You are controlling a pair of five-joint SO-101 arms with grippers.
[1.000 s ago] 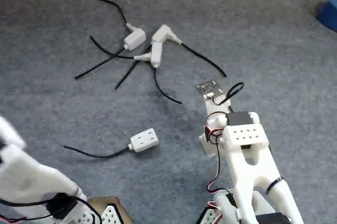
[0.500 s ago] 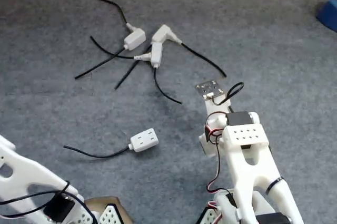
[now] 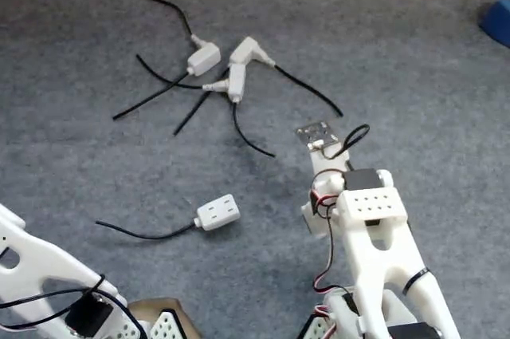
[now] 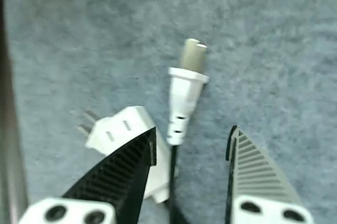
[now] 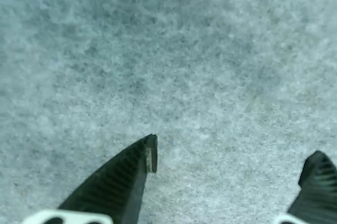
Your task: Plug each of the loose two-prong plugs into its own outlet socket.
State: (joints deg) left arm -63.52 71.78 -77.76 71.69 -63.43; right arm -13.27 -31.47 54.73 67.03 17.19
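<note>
Left wrist view has a white two-prong plug [image 4: 183, 100] lying flat on the grey table [image 4: 274, 34]. Its prongs point away from the wrist and its black cord [image 4: 172, 171] trails back toward it. Just beside it lies a white adapter block [image 4: 126, 129] with two slots in its face and two prongs of its own at one end. Whether block and plug touch, I can't make out. The left gripper [image 4: 193, 130] hangs over the pair with its fingers spread apart, clamped on nothing. The cord end of the plug shows in the gap, and one finger [image 4: 124, 171] covers part of the block.

In the high view, a white outlet socket [image 3: 217, 212] sits alone toward the near left part of the table, slots up. Its black lead [image 3: 143, 234] runs off toward the left edge. Toward the far edge, left of the middle, three white fittings [image 3: 233, 80] lie bunched close together, their black cords [image 3: 307, 90] fanning out and crossing. Which of them are plugs and which are sockets I can't tell.

The right arm [image 3: 370, 219] comes up from the near edge, right of the middle, well apart from both the socket and the bunch. The left arm [image 3: 40, 271] sits at the near left corner. In the right wrist view the right gripper [image 5: 234, 153] hovers over bare grey table, fingers wide apart and holding nothing. Something blue [image 3: 498, 24] sits at the far right corner.
</note>
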